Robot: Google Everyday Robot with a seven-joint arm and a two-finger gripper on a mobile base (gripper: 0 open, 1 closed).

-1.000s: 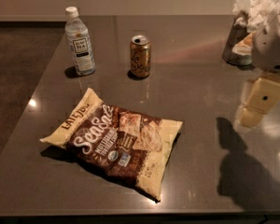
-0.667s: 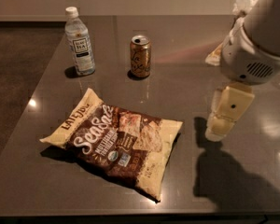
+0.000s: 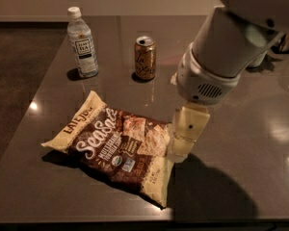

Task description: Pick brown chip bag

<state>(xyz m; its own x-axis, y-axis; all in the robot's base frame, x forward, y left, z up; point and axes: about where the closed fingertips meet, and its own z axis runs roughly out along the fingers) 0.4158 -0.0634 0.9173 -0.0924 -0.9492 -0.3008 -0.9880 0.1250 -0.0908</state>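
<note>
The brown chip bag point(image 3: 116, 146) lies flat on the dark table point(image 3: 241, 129) near its front edge, dark brown in the middle with cream-yellow ends and white "Sea Salt" script. My gripper point(image 3: 183, 137) hangs down from the white arm point(image 3: 226, 47) at the bag's right end, its cream finger hovering above the bag's upper right corner. The arm covers part of the table behind it.
A clear water bottle point(image 3: 83, 43) with a white cap stands at the back left. A brown and gold can point(image 3: 145, 57) stands upright behind the bag. The table's front edge runs just below the bag. Some objects at the far right are mostly hidden by the arm.
The arm has swung left from the table's right side, and the gripper has come down above the bag's right end. The bag, bottle and can have not moved.
</note>
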